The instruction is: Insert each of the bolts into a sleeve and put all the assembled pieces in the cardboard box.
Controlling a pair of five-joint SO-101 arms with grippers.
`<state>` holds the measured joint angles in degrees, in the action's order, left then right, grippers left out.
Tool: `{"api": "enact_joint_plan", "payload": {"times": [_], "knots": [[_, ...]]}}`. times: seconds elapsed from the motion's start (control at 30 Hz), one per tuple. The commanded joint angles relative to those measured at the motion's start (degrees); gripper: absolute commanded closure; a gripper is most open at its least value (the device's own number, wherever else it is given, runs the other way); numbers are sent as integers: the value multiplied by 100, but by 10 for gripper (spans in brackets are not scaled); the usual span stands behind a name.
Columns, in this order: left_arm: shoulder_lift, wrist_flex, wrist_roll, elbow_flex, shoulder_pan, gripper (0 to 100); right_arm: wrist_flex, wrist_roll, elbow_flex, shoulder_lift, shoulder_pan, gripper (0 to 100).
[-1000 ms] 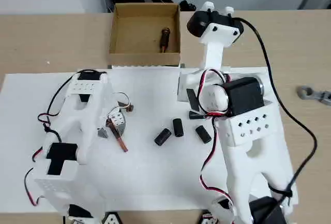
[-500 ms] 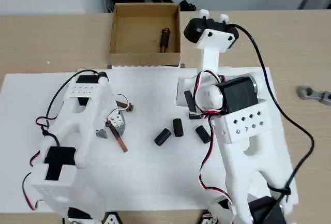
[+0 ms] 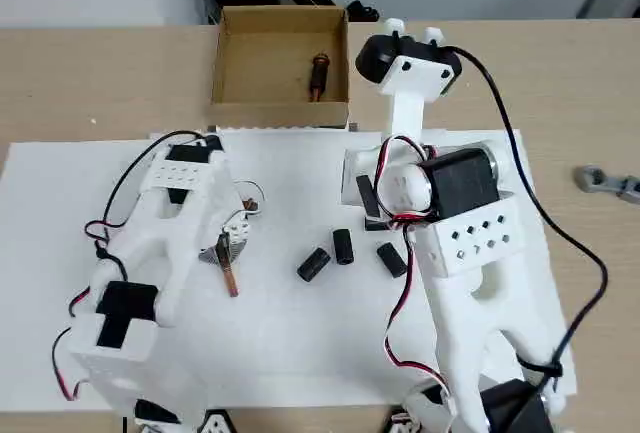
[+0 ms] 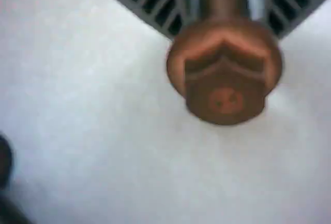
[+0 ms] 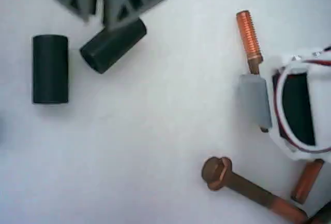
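My left gripper (image 3: 224,250) is shut on a copper bolt (image 3: 229,275), whose threaded end points toward the table's front. The bolt's hex head (image 4: 225,74) fills the left wrist view, just above the white mat. In the right wrist view the same bolt (image 5: 247,33) sticks out of the left gripper (image 5: 254,97). Three black sleeves (image 3: 313,264) (image 3: 343,246) (image 3: 392,259) lie mid-mat. My right gripper (image 3: 371,205) hovers beside them, its fingers (image 5: 111,6) close together over a sleeve (image 5: 113,45), holding nothing. The cardboard box (image 3: 232,63) holds one assembled piece (image 3: 318,73).
Another loose bolt (image 5: 248,185) lies on the mat near the left gripper, with a further copper piece (image 5: 307,180) beside it. A second sleeve (image 5: 50,69) lies apart. A metal tool (image 3: 600,182) rests on the wooden table at far right.
The left arm has shifted a little to the right and toward the box, carrying the bolt. The right arm swung slightly left a second ago and has since kept still.
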<state>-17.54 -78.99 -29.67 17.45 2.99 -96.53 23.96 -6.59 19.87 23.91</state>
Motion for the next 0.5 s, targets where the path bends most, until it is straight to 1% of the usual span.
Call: {"api": "enact_joint_plan", "payload": {"times": [0.0,0.1,0.2,0.33,0.47], "knots": [[-26,167,738,48,202,995,75,26,-35,171,40,994],[255,-26,1354,48,352,995,66,18,-35,171,40,994],[800,-88,1618,48,334,995,57,18,-26,171,40,994],[1899,-316,1969,48,369,995,40,26,35,119,40,994],[3086,-352,2382,84,334,995,84,53,756,110,57,991]]}}
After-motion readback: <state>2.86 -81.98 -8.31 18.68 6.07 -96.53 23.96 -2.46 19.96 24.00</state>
